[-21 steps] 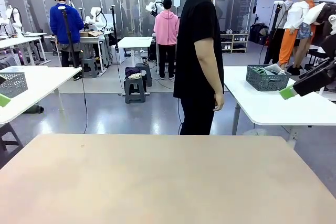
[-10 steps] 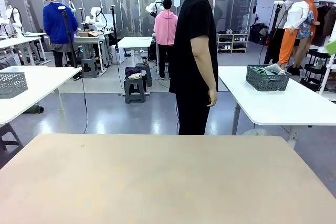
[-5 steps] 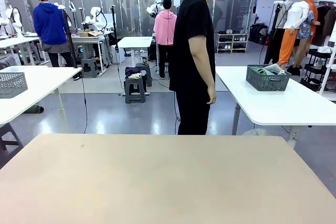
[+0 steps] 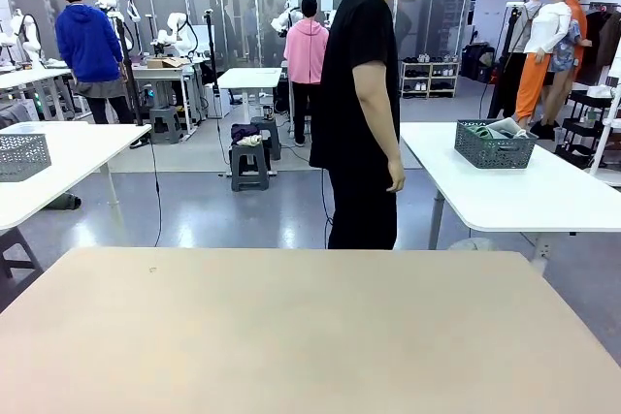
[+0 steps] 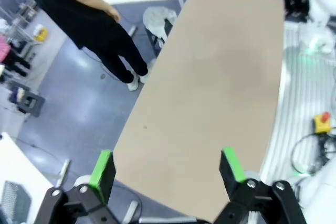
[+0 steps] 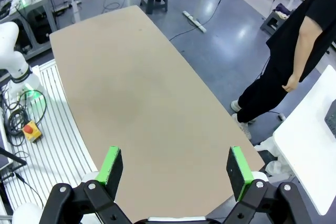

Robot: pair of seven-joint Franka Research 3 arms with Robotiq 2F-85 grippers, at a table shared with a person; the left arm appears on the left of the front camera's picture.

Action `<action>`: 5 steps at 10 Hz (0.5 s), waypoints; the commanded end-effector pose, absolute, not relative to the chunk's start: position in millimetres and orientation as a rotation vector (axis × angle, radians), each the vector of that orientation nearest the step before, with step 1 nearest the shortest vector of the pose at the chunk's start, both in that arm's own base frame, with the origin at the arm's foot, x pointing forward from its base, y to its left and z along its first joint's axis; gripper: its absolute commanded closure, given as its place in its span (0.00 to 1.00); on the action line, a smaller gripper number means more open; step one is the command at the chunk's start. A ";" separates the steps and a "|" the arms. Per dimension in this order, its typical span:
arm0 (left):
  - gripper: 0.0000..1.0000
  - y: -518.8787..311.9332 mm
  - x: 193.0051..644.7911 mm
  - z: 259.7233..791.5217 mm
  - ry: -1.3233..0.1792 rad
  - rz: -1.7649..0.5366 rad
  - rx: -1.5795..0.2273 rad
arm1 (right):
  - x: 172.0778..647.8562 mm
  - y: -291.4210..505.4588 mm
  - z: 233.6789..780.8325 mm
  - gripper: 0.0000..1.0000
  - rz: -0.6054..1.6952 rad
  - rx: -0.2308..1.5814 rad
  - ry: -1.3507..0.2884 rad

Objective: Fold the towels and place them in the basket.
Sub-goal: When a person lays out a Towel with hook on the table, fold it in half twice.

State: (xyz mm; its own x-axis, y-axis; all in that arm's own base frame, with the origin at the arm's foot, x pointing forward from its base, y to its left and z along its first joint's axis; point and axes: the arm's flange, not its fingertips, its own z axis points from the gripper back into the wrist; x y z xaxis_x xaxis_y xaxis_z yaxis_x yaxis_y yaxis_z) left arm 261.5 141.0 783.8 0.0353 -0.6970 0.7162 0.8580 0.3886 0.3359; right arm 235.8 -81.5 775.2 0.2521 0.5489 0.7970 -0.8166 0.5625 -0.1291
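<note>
Spotted the basket [image 4: 495, 150] over on the white side table [image 4: 524, 196] to the right, on the side the person faces and well apart from the tan table [image 4: 310, 336] out front. Dark grey, rectangular, mesh-looking sides. Got the towels [image 4: 492, 128] bunched up inside and poking over the rim, some green, some pale, crumpled rather than flat. Can't tell how many.

Counted two grey baskets in the front view: that one, plus a second basket [image 4: 21, 155] on another white table [image 4: 68, 157] at far left. Too far off to make out any contents.

Seeing one person in black [image 4: 361, 104] right at the far edge of the tan table, standing side-on, arm hanging, hand [image 4: 394, 179] loose at the hip. Also two more people further back in the room, one in blue, one in pink.

Front view gives the basket side-on at table height. Wrist views give the tan top from high above instead, plus the person's legs and shoes on the grey floor. Also picked up a yellow box with a red button [image 6: 31, 129] on the ribbed floor plate, near a white arm base [image 6: 16, 61].

Got the left gripper [image 5: 167, 167] hanging high over the tan table, green pads spread wide, released. Same deal for the right gripper [image 6: 174, 165]: spread wide, released, well above the tabletop
</note>
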 end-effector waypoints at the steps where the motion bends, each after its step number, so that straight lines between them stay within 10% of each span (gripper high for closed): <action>1: 0.00 143.7 265.4 785.9 -0.972 -1.145 -0.226 | 236.8 -86.0 776.1 0.00 1.025 0.328 -0.909; 5: 0.00 144.6 270.1 782.8 -0.942 -1.118 -0.251 | 232.3 -81.4 778.1 0.00 1.122 0.296 -0.913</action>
